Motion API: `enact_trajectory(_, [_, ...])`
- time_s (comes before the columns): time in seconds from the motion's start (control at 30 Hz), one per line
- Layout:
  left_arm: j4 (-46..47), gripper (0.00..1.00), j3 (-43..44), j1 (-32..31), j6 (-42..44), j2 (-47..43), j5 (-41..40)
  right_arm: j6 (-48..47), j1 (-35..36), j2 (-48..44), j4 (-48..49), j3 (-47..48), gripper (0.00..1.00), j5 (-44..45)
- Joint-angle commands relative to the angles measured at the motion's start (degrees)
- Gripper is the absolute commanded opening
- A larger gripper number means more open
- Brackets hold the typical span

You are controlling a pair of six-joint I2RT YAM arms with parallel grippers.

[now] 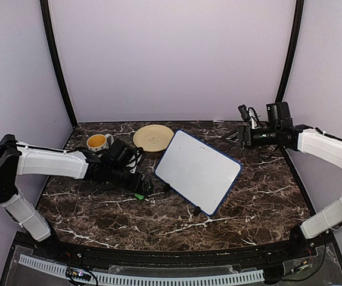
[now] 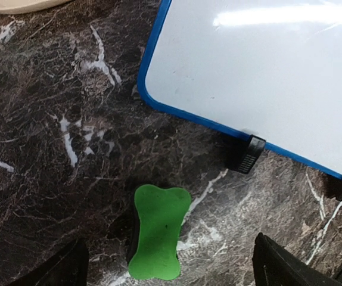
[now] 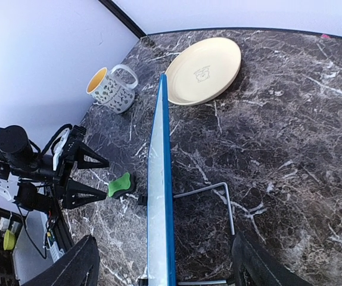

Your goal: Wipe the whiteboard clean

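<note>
L arm reaches in from the left edge of the bench [image 1: 93, 217]. L jaws are spread wide, holding nothing. Green eraser [image 2: 158, 232] lies flat on the bench btwn them, touching neither side, just beside the whiteboard's near-left edge. Mug [image 1: 98, 142] sits twd the far-left corner; yellow plate [image 1: 153, 137] at the far edge, near its mid. Whiteboard [image 1: 198, 170] stands mid-bench, turned diagonal, face blank as far as visible. Wiping looks done, so step in hand is prob. parking the eraser & clearing out.

To do it well: lift L jaws straight up before pulling twd the left edge, so nothing drags the eraser or clips the board's black foot [image 2: 247, 155].

R jaws also open & empty, hovering off the board's far-right corner, apart from it.

Views:
- Top cam alone gives the whole face.
- L wrist alone shows the gap either side of the eraser, plus the feet.
- R wrist alone shows the board edge-on, propped by a wire stand [image 3: 230, 211] behind it.
</note>
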Motion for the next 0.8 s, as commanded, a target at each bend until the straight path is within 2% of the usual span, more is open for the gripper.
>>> enact_trajectory(0.0, [0.9, 0.99, 1.3, 1.6, 1.1, -5.5, 2.4, 0.8, -2.8, -4.4, 0.8, -0.6, 0.78, -0.5])
enact_trajectory(0.17, [3.7, 0.99, -0.3, 4.7, -0.4, -11.3, 3.2, 3.1, -6.8, -10.2, 3.5, -4.6, 0.80, 1.1])
enact_trajectory(0.27, [6.6, 0.99, -3.5, 7.3, -3.2, -18.2, 2.3, 5.1, -8.7, -14.3, 6.2, -9.0, 0.81, 2.8])
enact_trajectory(0.53, [6.4, 0.99, -14.2, 12.0, -9.5, -34.0, -7.0, 9.5, -12.9, -23.3, 11.9, -23.1, 0.90, 7.6])
enact_trajectory(0.63, [4.1, 0.99, -16.4, 12.4, -11.1, -36.7, -9.9, 11.1, -13.3, -25.8, 14.3, -28.6, 0.98, 9.8])
enact_trajectory(0.77, [3.3, 0.99, -21.2, 12.4, -14.0, -37.6, -11.4, 13.9, -13.6, -29.6, 17.7, -36.2, 0.98, 12.4])
